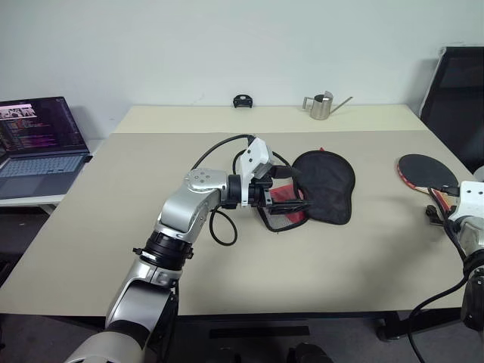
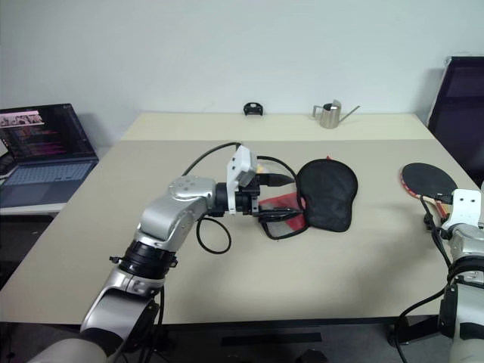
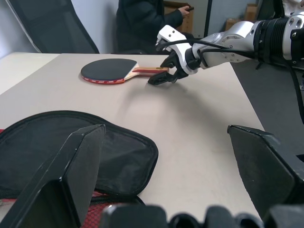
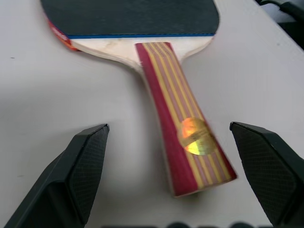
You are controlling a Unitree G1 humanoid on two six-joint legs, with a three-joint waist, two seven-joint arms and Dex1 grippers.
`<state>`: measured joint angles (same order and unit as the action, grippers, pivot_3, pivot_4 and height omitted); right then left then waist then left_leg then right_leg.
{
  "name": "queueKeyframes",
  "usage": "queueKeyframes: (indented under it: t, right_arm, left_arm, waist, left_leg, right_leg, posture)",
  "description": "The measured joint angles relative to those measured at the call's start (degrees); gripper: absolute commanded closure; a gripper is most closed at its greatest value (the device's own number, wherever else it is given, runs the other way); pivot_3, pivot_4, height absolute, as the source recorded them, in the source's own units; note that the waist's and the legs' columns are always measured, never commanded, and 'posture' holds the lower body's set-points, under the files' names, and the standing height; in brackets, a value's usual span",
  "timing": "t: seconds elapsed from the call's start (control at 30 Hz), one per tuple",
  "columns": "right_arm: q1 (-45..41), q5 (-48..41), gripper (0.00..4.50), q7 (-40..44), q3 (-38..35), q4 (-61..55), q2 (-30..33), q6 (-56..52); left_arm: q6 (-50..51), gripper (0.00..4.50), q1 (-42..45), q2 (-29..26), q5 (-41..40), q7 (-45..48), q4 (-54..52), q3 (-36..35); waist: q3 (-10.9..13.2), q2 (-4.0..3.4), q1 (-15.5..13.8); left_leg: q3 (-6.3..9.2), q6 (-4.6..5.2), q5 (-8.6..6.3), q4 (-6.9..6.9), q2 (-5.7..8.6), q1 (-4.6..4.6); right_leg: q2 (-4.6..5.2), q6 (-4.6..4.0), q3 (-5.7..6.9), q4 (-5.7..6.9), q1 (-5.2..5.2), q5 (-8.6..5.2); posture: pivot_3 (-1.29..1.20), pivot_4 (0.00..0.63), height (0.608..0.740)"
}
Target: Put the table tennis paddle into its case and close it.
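Both grippers stand wide open and hold nothing. On the head views the right gripper (image 3: 164,76) sits at the table's right edge, and its fingers partly show there just left of its own white wrist housing; the left wrist view shows them better, dark and spread just at the end of the table tennis paddle's (image 1: 424,171) handle. From the right wrist view the two black fingers (image 4: 78,164) flank the striped red-and-yellow handle with a clear gap on either side — neither pad touches it. That handle carries a small gold round sticker, too blurred to read. The paddle lies flat near the right edge of the table (image 1: 106,227), black face up, and its blade is cut off by the frame in the right wrist view.

Near the table's middle, the left gripper (image 1: 291,198) points sideways toward the case (image 1: 327,185), its fingers over the case's red and mesh end. Whether they touch the fabric cannot be told, since the wrist and cable cover that spot. The case lies flat, its black rounded part toward the right; its mesh end is partly hidden by the gripper.

Along the far edge stand a small metal watering can (image 1: 322,105) and a small black object (image 1: 243,100) too small to make out. An open laptop (image 1: 34,144) sits off the left edge — its screen text is illegible. A person in dark clothing (image 3: 142,23), cut off above the shoulders, shows beyond the table in the left wrist view.
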<state>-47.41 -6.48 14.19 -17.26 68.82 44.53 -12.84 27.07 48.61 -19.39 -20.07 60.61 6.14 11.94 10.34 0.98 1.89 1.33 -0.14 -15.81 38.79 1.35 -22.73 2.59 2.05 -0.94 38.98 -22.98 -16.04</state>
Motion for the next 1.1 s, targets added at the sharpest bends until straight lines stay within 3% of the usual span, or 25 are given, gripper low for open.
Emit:
queueKeyframes:
  t: [0.1, 0.3, 0.63, 0.73, 1.1]
  right_arm:
    - [-0.4, -0.7, 0.94, 0.6, -0.8, 0.0, 0.0, -0.8]
    - [-0.4, -0.5, 3.04, 0.3, -0.7, 0.0, 0.0, -1.3]
    - [0.5, 0.1, 3.06, 0.7, 0.8, -5.6, -1.7, -4.9]
    - [3.9, -0.2, 3.06, 2.9, 1.7, -14.2, -3.1, -9.0]
    - [27.2, -6.5, 3.06, 5.2, 2.5, -65.5, -6.8, -38.0]
  left_arm:
    - [0.0, 0.00, 0.0, 0.0, 0.0, 0.0, 0.0, 0.0]
    - [0.0, 0.00, 0.0, -0.2, 0.0, 0.0, 0.0, 0.0]
    - [0.1, 0.00, -0.6, -3.1, 0.0, 0.5, 0.0, -0.2]
    - [0.6, 0.00, -1.6, -4.6, -0.1, 1.6, -0.2, -0.2]
    - [5.3, 0.00, -6.3, -10.5, -2.3, 6.2, -7.2, -0.1]
  waist:
    - [0.0, 0.00, 0.1]
    - [0.0, 0.00, 0.2]
    - [0.0, 0.00, 0.8]
    - [0.0, -0.02, 1.4]
    - [0.0, -0.07, 0.9]
  left_leg:
    - [-0.01, 0.00, 0.00, 0.00, 0.00, 0.01]
    - [-0.03, 0.00, 0.00, 0.00, -0.02, 0.02]
    - [-0.03, 0.00, 0.00, -0.01, -0.05, 0.04]
    - [-0.04, 0.00, 0.00, -0.02, -0.08, 0.01]
    - [0.05, 0.03, -0.03, 0.01, -0.14, -0.08]
  right_leg:
    - [0.00, 0.00, -0.02, 0.00, 0.00, 0.00]
    - [0.00, 0.01, -0.04, 0.02, 0.00, 0.01]
    - [0.00, 0.01, -0.06, 0.03, -0.01, 0.01]
    - [0.00, 0.01, -0.07, 0.07, -0.09, 0.01]
    - [-0.02, 0.01, -0.02, 0.11, -0.20, 0.01]
  posture:
    - [0.00, 0.150, 0.740]
    - [0.00, 0.150, 0.740]
    - [0.00, 0.150, 0.740]
    - [0.00, 0.150, 0.740]
    - [0.00, 0.150, 0.740]
